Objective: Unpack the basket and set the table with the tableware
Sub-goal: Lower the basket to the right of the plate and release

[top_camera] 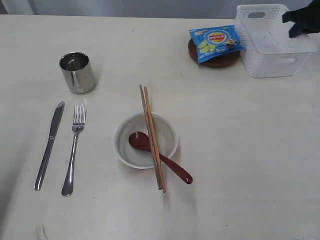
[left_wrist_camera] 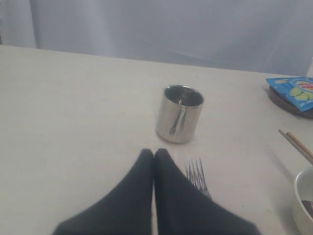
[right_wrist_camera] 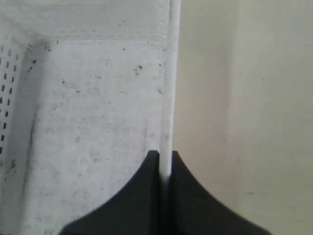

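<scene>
The white basket (top_camera: 272, 55) stands at the far right of the table (top_camera: 240, 150), with nothing showing inside. My right gripper (top_camera: 300, 22) is shut on its rim (right_wrist_camera: 171, 73), one finger inside the wall and one outside. Laid out on the table are a steel cup (top_camera: 77, 72), a knife (top_camera: 50, 142), a fork (top_camera: 75, 145) and a pale bowl (top_camera: 125, 150). A dark red spoon (top_camera: 165, 162) and two chopsticks (top_camera: 151, 135) rest in and across the bowl. My left gripper (left_wrist_camera: 154, 152) is shut and holds nothing, well above the table and back from the cup (left_wrist_camera: 179, 113) and fork (left_wrist_camera: 196, 175).
A blue snack packet (top_camera: 216, 42) lies on the round brown plate (top_camera: 220, 61) just left of the basket. A pale curtain hangs behind the table's far edge.
</scene>
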`<state>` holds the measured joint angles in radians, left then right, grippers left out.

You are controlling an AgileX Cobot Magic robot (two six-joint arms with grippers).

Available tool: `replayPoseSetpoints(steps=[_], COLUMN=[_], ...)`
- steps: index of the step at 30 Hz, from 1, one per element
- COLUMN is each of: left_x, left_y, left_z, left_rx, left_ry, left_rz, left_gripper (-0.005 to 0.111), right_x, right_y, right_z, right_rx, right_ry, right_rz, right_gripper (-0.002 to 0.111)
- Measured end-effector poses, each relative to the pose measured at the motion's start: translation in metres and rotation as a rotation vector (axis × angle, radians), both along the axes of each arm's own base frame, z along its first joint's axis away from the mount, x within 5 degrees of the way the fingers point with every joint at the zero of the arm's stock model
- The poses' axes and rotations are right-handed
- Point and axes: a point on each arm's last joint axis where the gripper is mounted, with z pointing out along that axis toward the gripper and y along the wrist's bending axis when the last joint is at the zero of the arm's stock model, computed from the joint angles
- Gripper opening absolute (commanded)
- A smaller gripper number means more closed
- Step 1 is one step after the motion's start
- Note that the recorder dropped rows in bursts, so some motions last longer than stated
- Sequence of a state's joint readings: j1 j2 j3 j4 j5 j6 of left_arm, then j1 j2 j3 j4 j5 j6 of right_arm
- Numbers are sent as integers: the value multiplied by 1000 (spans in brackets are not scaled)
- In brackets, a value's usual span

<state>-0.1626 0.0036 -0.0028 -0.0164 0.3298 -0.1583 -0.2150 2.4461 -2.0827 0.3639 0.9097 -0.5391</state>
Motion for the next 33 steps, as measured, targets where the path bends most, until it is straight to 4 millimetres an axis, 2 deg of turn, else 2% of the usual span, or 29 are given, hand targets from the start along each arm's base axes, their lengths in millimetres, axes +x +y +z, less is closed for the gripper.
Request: replayPoseSetpoints(steps=[10,17,22,27,33], left_x=[0,0,0,0,0], left_y=[0,0,0,0,0], left_z=[0,0,0,0,0], left_rx=[0,0,0,0,0], left_ry=[0,0,0,0,0], left_rz=[0,0,0,0,0], left_gripper=[0,0,0,0,0], right_x=[9,5,3,1,-1], right_y=[104,156,170,173,174], right_z=[0,1,1,2,5], right_rx=[-16,-33,-43,-33,-12], right_ry=[-22,-21,-8,10,54], right_rz=[187,282,282,267,166], right_gripper=[0,0,0,0,0])
